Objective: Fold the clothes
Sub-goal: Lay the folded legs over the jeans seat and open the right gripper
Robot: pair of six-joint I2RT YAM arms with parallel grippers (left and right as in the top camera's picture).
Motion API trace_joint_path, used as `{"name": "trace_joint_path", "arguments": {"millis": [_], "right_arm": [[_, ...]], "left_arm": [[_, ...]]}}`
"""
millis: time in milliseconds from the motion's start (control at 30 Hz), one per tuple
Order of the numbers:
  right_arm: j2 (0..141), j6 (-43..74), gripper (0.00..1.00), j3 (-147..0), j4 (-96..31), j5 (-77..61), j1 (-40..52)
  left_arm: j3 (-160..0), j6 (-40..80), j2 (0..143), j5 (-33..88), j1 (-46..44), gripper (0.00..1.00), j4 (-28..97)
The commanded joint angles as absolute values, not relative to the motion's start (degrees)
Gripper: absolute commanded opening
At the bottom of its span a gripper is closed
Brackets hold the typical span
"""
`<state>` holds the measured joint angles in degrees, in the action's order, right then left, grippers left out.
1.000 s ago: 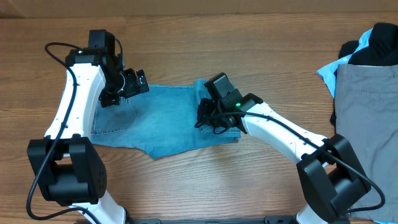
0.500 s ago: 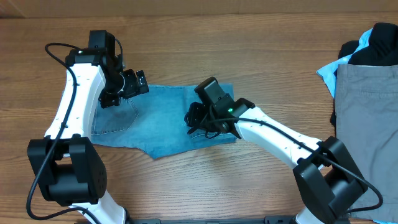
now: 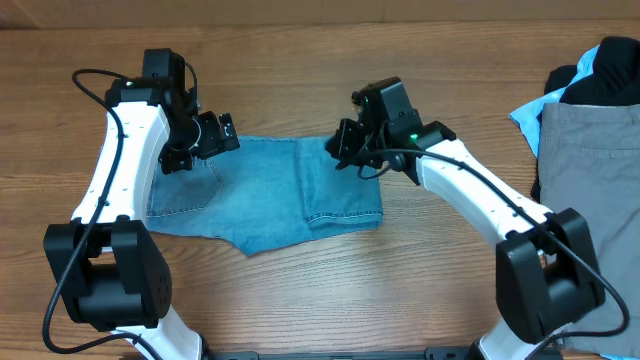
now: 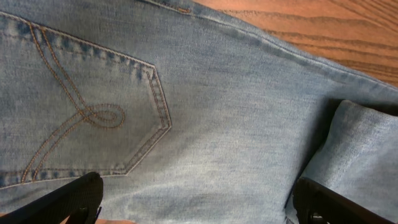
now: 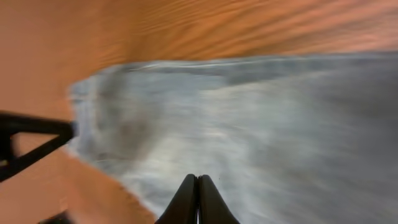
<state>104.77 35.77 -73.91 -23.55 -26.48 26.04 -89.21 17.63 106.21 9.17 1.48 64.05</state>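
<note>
Lying flat, light-blue denim jeans, partly folded, stitched pocket up

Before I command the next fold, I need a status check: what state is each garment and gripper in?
jeans: lying flat, partly folded, back pocket up, not gripped.
left gripper: open, empty, above the jeans.
right gripper: shut, empty, over the jeans' far edge.
grey trousers: lying flat, unfolded.
black garment: crumpled, unfolded.
pale blue garment: mostly covered by the others.
</note>
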Motion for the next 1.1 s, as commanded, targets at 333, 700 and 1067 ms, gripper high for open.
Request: {"name": "trace_joint_path", "arguments": {"millis": [333,700,1067], "right_arm": [[122.5,38.6,0.05,-75.0,-5.4,-43.5,25.3],[120.6,37.8,0.04,-75.1,-11.3,-41.6,20.3],[106.7,25.9,0.10,-74.7,-31.7,-39.5,21.6]], "left_arm": [[-89.0,17.8,104.7,8.8,1.1,1.00,64.2],[-89.0,17.8,104.7,8.6,1.1,1.00,64.3],[-89.0,17.8,104.7,8.6,1.1,1.00,63.9]]}}
